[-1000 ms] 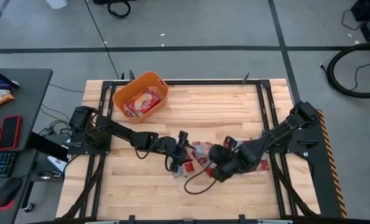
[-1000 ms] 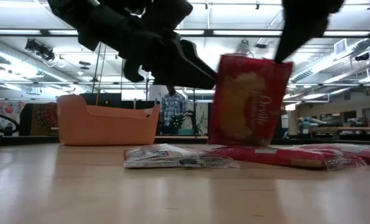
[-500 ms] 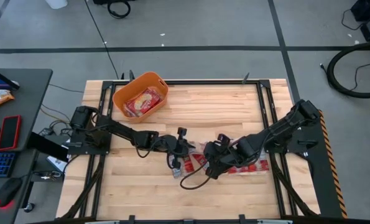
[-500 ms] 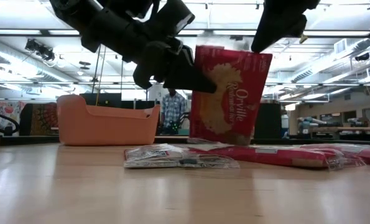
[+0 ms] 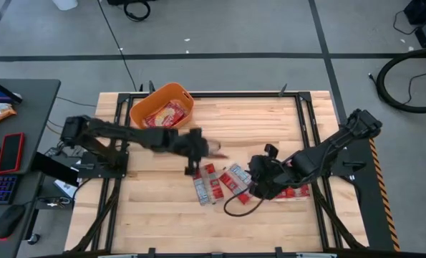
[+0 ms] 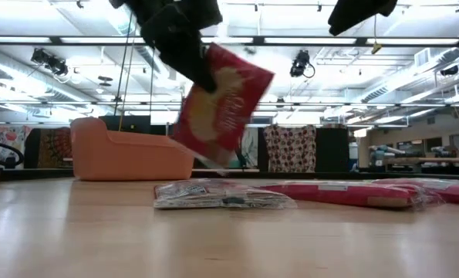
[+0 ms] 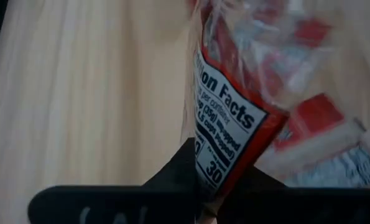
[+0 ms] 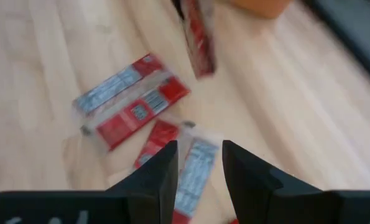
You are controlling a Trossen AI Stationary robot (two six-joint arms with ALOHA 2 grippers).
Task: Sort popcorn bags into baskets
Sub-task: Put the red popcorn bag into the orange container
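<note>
We note the wooden table [image 5: 270, 122] with the orange basket [image 5: 142, 107] at its far left corner, packets already inside. The left gripper [image 5: 195, 149], jaws clamped on one popcorn bag [image 6: 221, 104], holds it tilted above the table. The right gripper [image 5: 261, 174] hangs over the loose bags [image 5: 214, 183], fingers parted and empty.
</note>
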